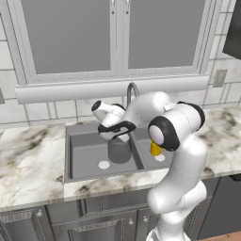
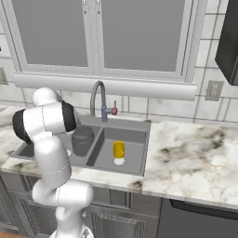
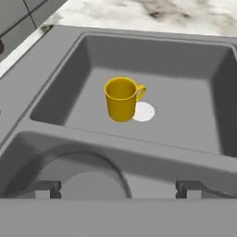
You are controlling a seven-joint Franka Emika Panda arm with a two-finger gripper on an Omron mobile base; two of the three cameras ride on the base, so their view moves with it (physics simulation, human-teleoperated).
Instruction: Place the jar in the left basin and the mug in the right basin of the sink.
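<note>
Both things are judged to be where the task asks. The jar (image 1: 119,149) is seen standing upright in the left basin (image 1: 87,155), near the divider and toward the back wall, with the pale drain (image 1: 104,164) clear of it toward the front edge. In the right base view the jar (image 2: 82,140) is seen partly hidden behind the arm, again against the divider side of that basin.

The mug (image 3: 121,99) is seen upright on the floor of the right basin (image 3: 185,115), just beside its drain (image 3: 144,111), which the mug partly covers; the handle is turned toward the drain. In the right base view the mug (image 2: 118,150) stands near the middle of that basin (image 2: 132,148), well apart from the walls.

The gripper (image 3: 118,190) is held over the mouth of the jar (image 3: 90,185), with one finger tip showing at each side of the rim and spread wider than the rim, so nothing appears to be gripped: it is judged released. In the left base view the gripper (image 1: 115,134) hangs just above the jar's top, by the faucet (image 1: 132,92).

Of the task, only the withdrawal of the arm from the sink (image 2: 139,124) seems to be left.
</note>
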